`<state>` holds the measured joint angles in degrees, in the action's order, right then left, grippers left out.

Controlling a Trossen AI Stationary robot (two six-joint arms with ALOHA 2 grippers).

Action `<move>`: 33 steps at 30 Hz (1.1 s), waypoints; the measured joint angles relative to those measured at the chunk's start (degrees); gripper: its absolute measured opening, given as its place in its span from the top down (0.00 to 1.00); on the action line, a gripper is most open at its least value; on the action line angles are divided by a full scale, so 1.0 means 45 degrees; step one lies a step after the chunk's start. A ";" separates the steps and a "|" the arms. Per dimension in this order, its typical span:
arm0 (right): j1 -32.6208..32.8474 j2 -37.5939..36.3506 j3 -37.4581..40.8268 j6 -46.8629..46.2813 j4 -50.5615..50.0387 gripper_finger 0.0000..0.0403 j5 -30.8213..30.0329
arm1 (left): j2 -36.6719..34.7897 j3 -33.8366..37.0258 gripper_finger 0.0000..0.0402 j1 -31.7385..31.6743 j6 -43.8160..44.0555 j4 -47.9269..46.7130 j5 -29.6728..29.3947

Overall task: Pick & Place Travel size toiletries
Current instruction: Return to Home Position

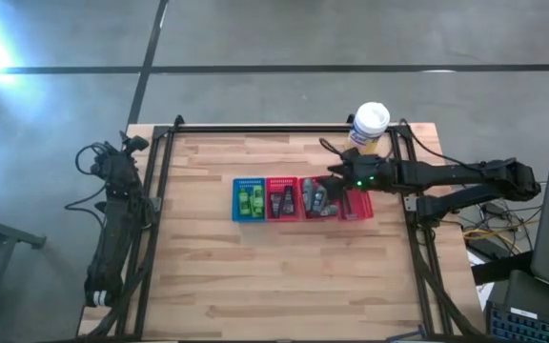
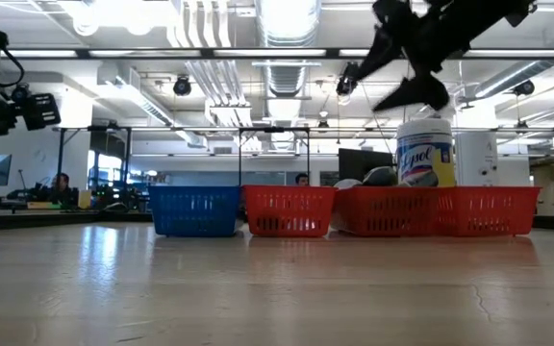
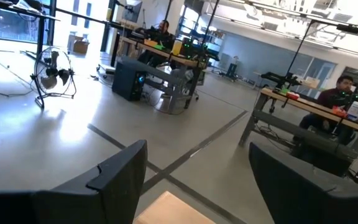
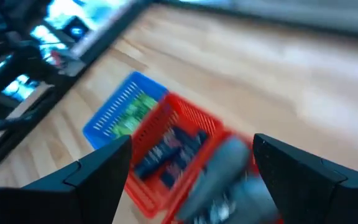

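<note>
The travel size toiletries lie in small slotted trays in a row at mid-table. Green packets are in the blue tray. Dark tubes fill a red tray. Grey oval containers lie in the red tray beside it. My right gripper hovers open above the grey containers, tipped downward, with nothing between its fingers. My left gripper is open at the table's far left corner, pointing out into the room.
A fourth red tray ends the row on the right. A tall canister with a white lid stands behind it at the far right. Bare wood lies in front of the trays. People sit at desks beyond the table.
</note>
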<state>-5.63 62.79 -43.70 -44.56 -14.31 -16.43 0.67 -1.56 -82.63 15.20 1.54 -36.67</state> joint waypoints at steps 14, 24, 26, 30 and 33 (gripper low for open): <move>-0.2737 -0.6589 0.0005 1.0521 0.2327 0.19 0.0772 | 0.0024 0.0000 0.29 0.0015 0.0000 -0.0005 -0.0002; -0.8563 -1.0391 0.0018 1.1403 0.0724 0.13 0.4375 | 0.0024 0.0000 0.29 0.0015 0.0004 -0.0005 0.0000; -0.9871 -1.0955 0.0024 1.1406 0.0044 0.11 0.4332 | 0.0024 0.0000 0.29 0.0015 0.0000 -0.0010 -0.0002; -1.2027 -1.1781 0.0087 1.2106 -0.0934 0.10 0.4290 | 0.0024 0.0000 0.29 0.0017 0.0000 -0.0010 -0.0002; -1.3076 -1.2151 0.0372 1.2512 -0.1122 0.10 0.4300 | 0.0024 0.0000 0.29 0.0015 0.0000 -0.0010 -0.0001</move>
<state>-64.47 8.11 -42.03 11.74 -19.36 2.92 0.78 -1.56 -82.56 15.20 1.50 -36.67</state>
